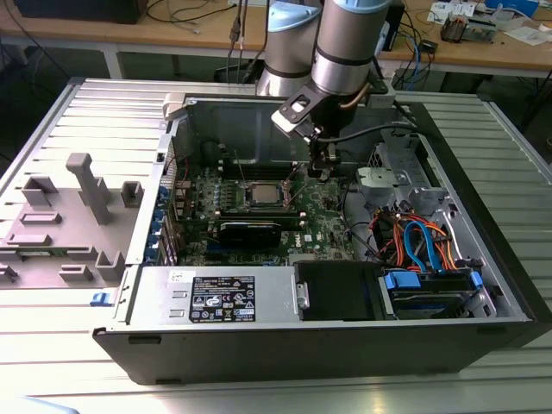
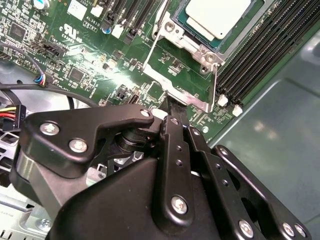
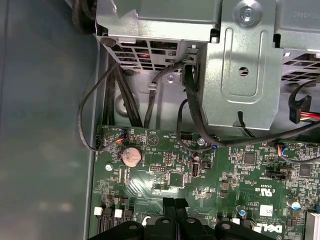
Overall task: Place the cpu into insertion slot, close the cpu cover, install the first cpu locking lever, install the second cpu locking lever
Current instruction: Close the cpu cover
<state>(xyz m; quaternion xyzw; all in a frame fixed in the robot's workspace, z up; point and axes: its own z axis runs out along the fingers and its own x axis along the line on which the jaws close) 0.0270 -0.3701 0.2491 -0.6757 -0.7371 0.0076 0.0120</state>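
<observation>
Arm enters from the upper centre of the exterior view and reaches down into the open computer case (image 1: 487, 259), which lies on its side on the ribbed metal counter (image 1: 52, 362).

The hand (image 1: 322, 175) hangs over the motherboard (image 1: 323, 220), just to the exterior view's right of the socket. In both wrist views the hand (image 2: 173, 106) (image 3: 175, 202) has its black fingers (image 2: 170, 135) pressed together, with barely a seam between the tips.

- The cpu (image 2: 217, 14) sits flat in the insertion slot (image 2: 175, 31), pale metal top facing up. In the exterior view the cpu (image 1: 261, 195) lies at the middle of the board, centre of frame.
- The cpu cover (image 2: 186, 98) is swung open, away from the chip and toward the hand. Green board shows through its window.
- The fingertips meet the cover's free edge. Cannot tell whether they pinch it or only rest against it.
- Two thin wire levers (image 2: 152, 42) (image 2: 215, 85) run along the sides of the cover frame, unlatched.
- Long black memory slots (image 2: 260, 55) run beside the socket.
- In the first wrist view: a coin cell (image 3: 132, 156) on the board, black cables (image 3: 85, 115), and a grey metal drive cage (image 3: 245, 65) past the board's edge.
- In the exterior view: a black card (image 1: 250, 231) just below the socket, and a grey plastic fixture (image 1: 78, 203) on the counter at centre left.
</observation>
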